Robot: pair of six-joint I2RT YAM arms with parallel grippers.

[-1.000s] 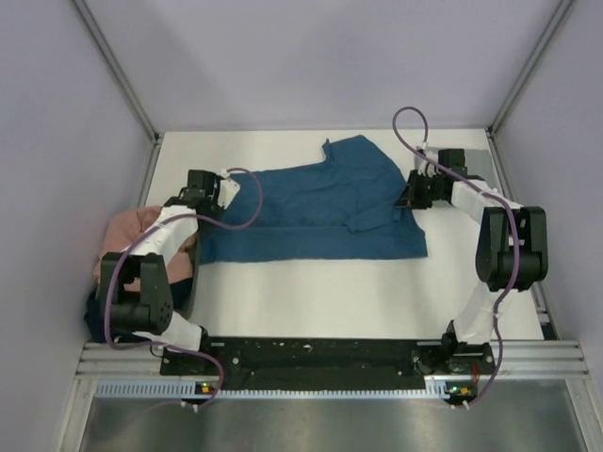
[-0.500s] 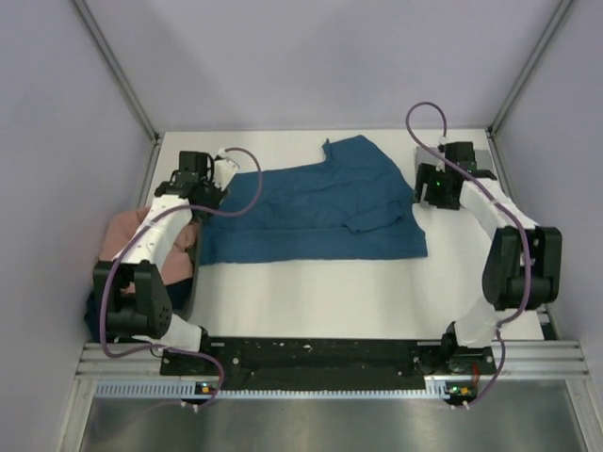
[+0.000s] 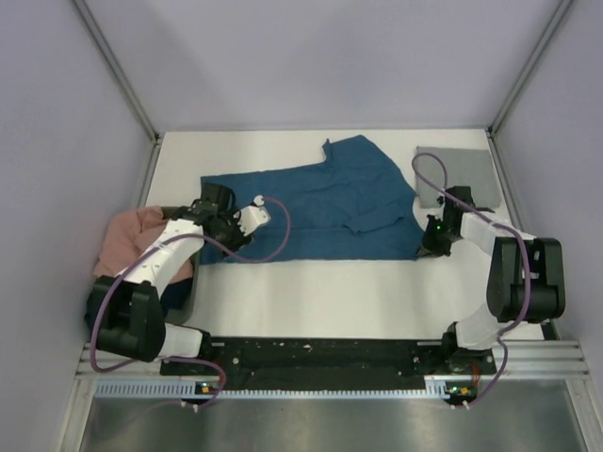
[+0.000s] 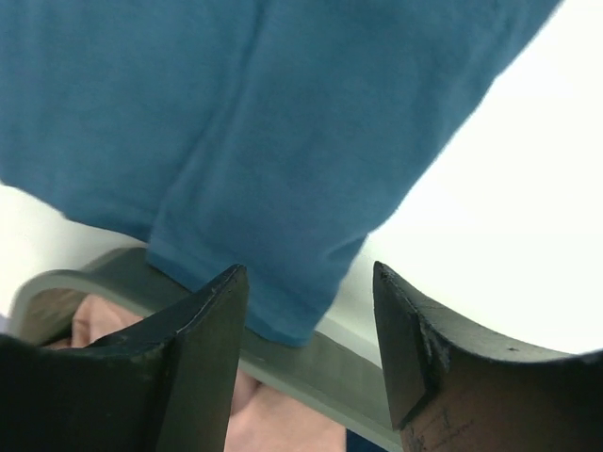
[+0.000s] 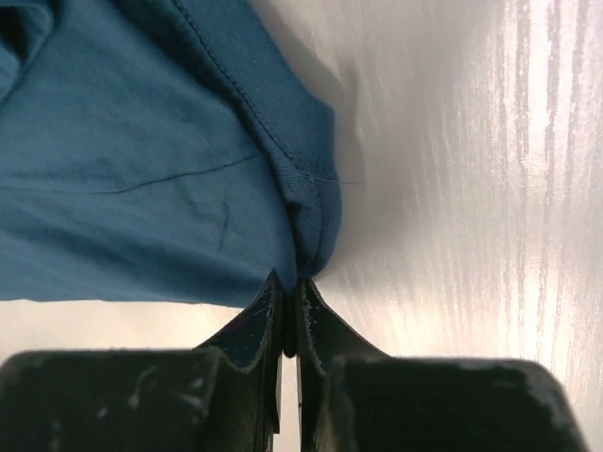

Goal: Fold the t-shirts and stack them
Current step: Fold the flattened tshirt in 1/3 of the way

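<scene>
1. The teal-blue soft cloth t-shirt point(image 3: 320, 202) lay spread and rumpled across the middle of the white bench point(image 3: 330, 292). I judged the step in hand to be its first fold, with both near corners to be taken up.
2. My right claw point(image 5: 287, 282) sat at the near right corner. Its fingers were clenched together with the hem bunched right at their tips, so I took it to be grasping that corner, though only by a thin bite.
3. My left claw point(image 4: 306, 282) was released, its fingers well apart. The near left corner of the shirt lay between them, unpinched.
4. That corner lay over the rim of the grey bin point(image 4: 311, 363), with the salmon-pink cloth t-shirt point(image 4: 283, 419) bundled beneath.
5. The grey folded t-shirt point(image 3: 459, 172) rested at the far right of the bench, near the teal one's right edge. It looked to me like the base of the stack.
6. The next move called for closing my left claw on its corner. Both corners would then need pulling toward the near edge of the bench. My concern was the right corner slipping free.
</scene>
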